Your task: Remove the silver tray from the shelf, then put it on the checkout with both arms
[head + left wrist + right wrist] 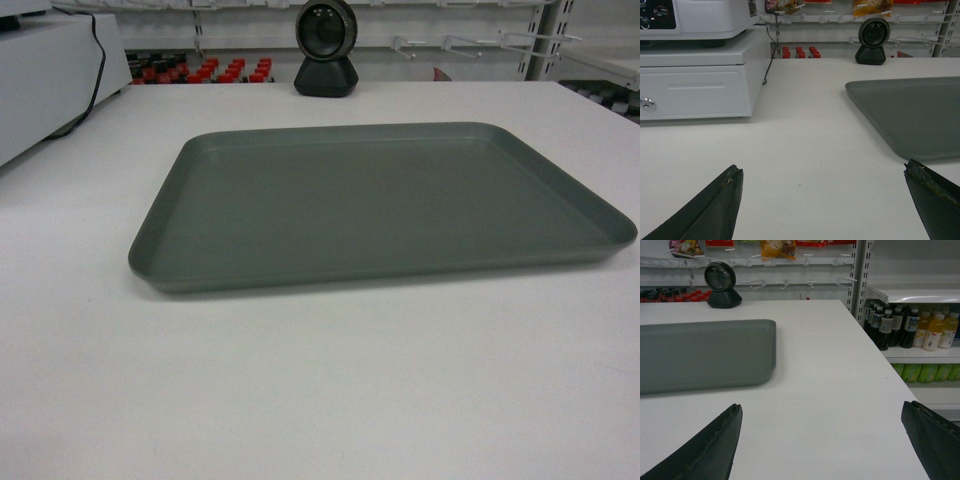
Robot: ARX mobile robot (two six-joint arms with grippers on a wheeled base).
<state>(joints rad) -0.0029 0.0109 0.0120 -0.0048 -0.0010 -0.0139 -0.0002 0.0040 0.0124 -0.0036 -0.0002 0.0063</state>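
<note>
The silver tray (385, 205) lies flat on the white checkout (300, 390), so the placing looks done and the step in hand is a clean retreat. The left gripper (824, 200) hangs released, fingers wide apart, with the tray ahead and to its right, untouched; the right gripper (821, 437) is likewise spread and empty, the tray ahead to its left. Each arm would best draw straight back and level, without snagging the rim. Left of the left claw sits a cash register (695, 75); a black scanner (326, 50) stands beyond the tray, and drink bottles (910, 327) fill shelving right of the right claw.
</note>
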